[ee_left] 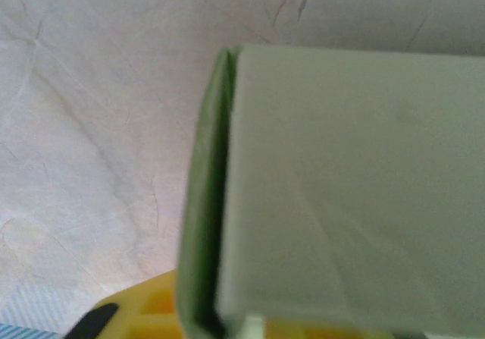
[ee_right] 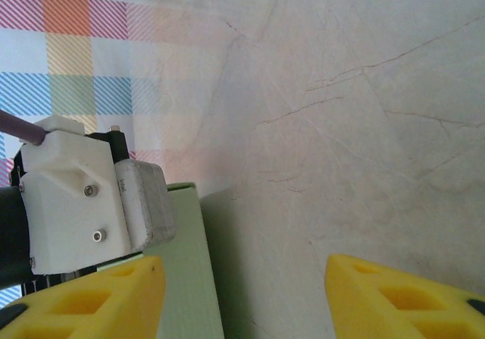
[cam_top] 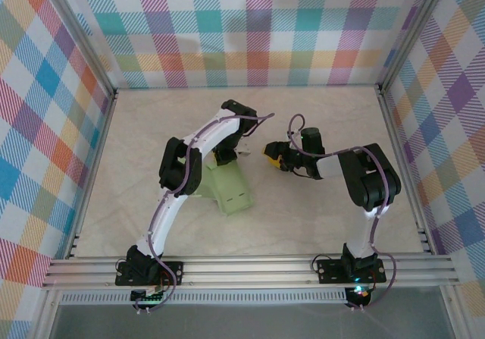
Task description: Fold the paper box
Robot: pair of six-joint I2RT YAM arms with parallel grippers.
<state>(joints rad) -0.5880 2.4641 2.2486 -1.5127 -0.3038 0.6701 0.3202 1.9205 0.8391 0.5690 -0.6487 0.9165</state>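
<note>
Left arm [cam_top: 168,206]: we see it arch from its base toward twelve o'clock, wrist bent down.
Right arm [cam_top: 370,181]: elbow folded, forearm pointing to nine o'clock.
Box [cam_top: 233,192]: tilted, its far end raised, mid-table.
Left gripper [cam_top: 226,155]: over the box's far end; it is nearly closed.
Right gripper [cam_top: 274,158]: at its three o'clock, fingers apart, empty.
</note>
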